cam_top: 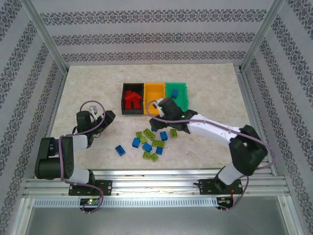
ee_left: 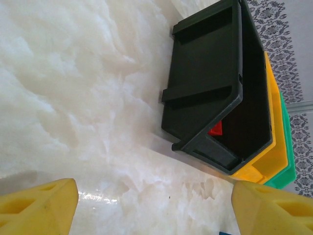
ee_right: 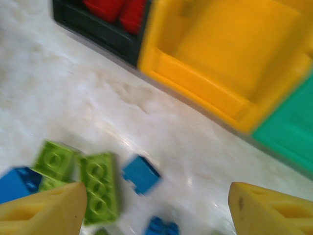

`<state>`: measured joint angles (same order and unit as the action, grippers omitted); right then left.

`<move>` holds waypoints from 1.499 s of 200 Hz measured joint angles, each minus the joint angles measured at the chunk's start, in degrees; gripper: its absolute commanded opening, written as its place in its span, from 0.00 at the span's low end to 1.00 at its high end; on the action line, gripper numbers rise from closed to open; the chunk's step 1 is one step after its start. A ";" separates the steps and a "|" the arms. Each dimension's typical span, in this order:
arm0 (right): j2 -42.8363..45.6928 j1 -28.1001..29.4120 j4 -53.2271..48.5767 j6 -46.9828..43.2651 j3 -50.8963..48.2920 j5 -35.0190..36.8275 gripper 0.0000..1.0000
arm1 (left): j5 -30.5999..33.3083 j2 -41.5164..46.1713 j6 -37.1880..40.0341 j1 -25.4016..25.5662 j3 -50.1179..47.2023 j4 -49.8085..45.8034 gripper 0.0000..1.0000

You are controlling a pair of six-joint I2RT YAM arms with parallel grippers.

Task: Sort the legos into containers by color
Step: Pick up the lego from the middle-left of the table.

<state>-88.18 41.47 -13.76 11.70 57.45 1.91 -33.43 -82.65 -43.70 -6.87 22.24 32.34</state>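
Observation:
Red legos [cam_top: 131,99] lie in the black container [cam_top: 123,100]; beside it stand the orange-yellow container [cam_top: 155,93] and the green container [cam_top: 178,99]. Blue and lime green legos [cam_top: 151,141] are scattered in front of them. My right gripper [cam_top: 157,116] hovers open over the pile's far edge, just before the orange-yellow container [ee_right: 195,83]. Nothing is between its fingers; below them lie a blue lego [ee_right: 141,174] and a green lego [ee_right: 99,188]. To the left my left gripper [cam_top: 107,118] is open and empty, facing the black container [ee_left: 210,83], where one red lego [ee_left: 215,128] shows.
One blue lego [cam_top: 120,150] lies apart, left of the pile. Bare marble tabletop [cam_top: 88,88] spreads left of and behind the containers. Patterned walls and metal frame posts [cam_top: 46,39] close in the table.

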 measured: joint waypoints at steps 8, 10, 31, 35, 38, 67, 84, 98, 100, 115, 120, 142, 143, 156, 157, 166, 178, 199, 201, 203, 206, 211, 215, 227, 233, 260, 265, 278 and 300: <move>2.16 -1.42 1.55 0.00 -3.26 -0.15 0.77 | 0.52 0.33 0.50 0.00 0.00 -0.37 0.82; 2.73 -1.73 2.08 0.00 -4.11 -0.22 0.77 | 0.66 0.37 0.63 0.00 0.00 -0.46 0.82; 8.09 -4.04 7.39 0.02 -12.59 -0.24 0.79 | 1.42 0.52 1.70 0.00 0.00 -1.27 0.82; 9.01 -4.15 8.28 0.07 -14.05 -0.26 0.80 | 1.49 0.52 1.77 0.00 0.00 -1.36 0.82; 9.55 -4.13 9.01 0.02 -15.02 -0.26 0.80 | 1.57 0.52 1.90 0.00 -0.02 -1.38 0.82; 13.92 -4.26 14.80 0.55 -21.68 -1.33 0.82 | 1.51 2.10 2.97 0.00 -0.76 -1.55 0.82; 14.45 -4.92 17.53 1.44 -22.49 -2.19 0.82 | 1.51 4.48 3.45 0.00 -1.49 -2.16 0.82; 14.38 -5.53 19.23 1.84 -22.47 -2.84 0.82 | 1.51 6.99 3.61 0.00 -2.71 -2.32 0.82; 14.38 -5.64 19.41 1.84 -22.47 -2.86 0.82 | 1.51 7.26 3.61 0.00 -2.89 -2.36 0.82; 14.10 -6.14 20.11 2.05 -22.47 -3.13 0.82 | 1.46 10.78 3.43 0.00 -4.92 -3.30 0.82; 14.10 -6.14 20.11 2.12 -22.47 -3.28 0.82 | 1.49 12.15 3.26 0.00 -5.64 -4.00 0.82; 14.05 -6.14 20.46 3.23 -22.47 -4.00 0.83 | 1.42 21.16 2.25 0.55 -7.76 -11.65 0.82; 14.05 -6.14 20.48 3.30 -22.47 -4.02 0.83 | 1.42 21.55 2.25 0.61 -7.76 -12.09 0.82; 14.05 -6.14 20.76 3.61 -22.47 -4.48 0.83 | 1.73 28.85 2.05 2.49 -7.63 -19.74 0.82; 14.05 -6.14 20.76 3.61 -22.47 -4.50 0.83 | 1.77 29.33 2.05 2.67 -7.58 -20.22 0.82; 14.05 -6.14 20.87 3.89 -22.47 -4.61 0.83 | 2.19 34.21 2.03 4.42 -6.93 -26.10 0.81; 14.05 -6.19 20.92 4.46 -22.47 -4.83 0.83 | 2.64 41.20 1.46 6.54 -5.84 -34.29 0.79; 13.94 -6.51 20.94 5.07 -22.47 -5.53 0.83 | 3.93 50.40 -0.70 9.75 -5.05 -45.07 1.00; 13.88 -6.51 20.98 5.09 -22.47 -5.62 0.83 | 3.93 50.99 -1.09 10.19 -5.05 -45.77 1.00; 13.84 -6.51 21.03 5.14 -22.47 -5.73 0.83 | 3.89 51.49 -1.53 10.67 -5.05 -46.58 1.00; 13.70 -6.51 21.11 5.20 -22.47 -5.86 0.83 | 3.93 52.09 -1.81 11.47 -5.03 -47.76 1.00; 13.42 -6.51 21.24 5.35 -22.47 -5.99 0.83 | 3.98 52.41 -2.38 12.83 -4.96 -49.31 1.00; 13.25 -6.51 21.33 5.53 -22.47 -6.12 0.83 | 4.11 52.39 -2.78 13.68 -4.92 -50.31 1.00; 12.50 -6.51 21.35 5.86 -22.47 -6.47 0.83 | 4.63 50.84 -3.32 16.52 -4.28 -54.64 1.00; 12.17 -6.51 21.35 5.99 -22.47 -6.56 0.83 | 5.01 49.29 -3.54 17.73 -3.85 -56.43 1.00; 11.50 -6.51 21.35 6.16 -22.47 -6.99 0.83 | 7.78 41.86 -4.20 21.49 -1.79 -60.76 1.00; 11.50 -6.51 21.35 6.16 -22.47 -6.99 0.83 | 8.74 40.28 -4.20 22.32 -1.09 -61.75 1.00; 11.50 -6.51 21.33 6.16 -22.45 -6.97 0.83 | 11.10 37.44 -4.13 24.26 1.18 -64.32 1.00; 11.50 -6.51 21.33 6.16 -22.45 -6.97 0.83 | 15.19 33.88 -3.63 26.95 5.66 -67.41 0.94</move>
<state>-76.69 34.96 7.57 17.87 35.00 -5.06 -18.24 -48.77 -47.33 20.08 27.90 -35.07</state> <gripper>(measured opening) 0.831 0.985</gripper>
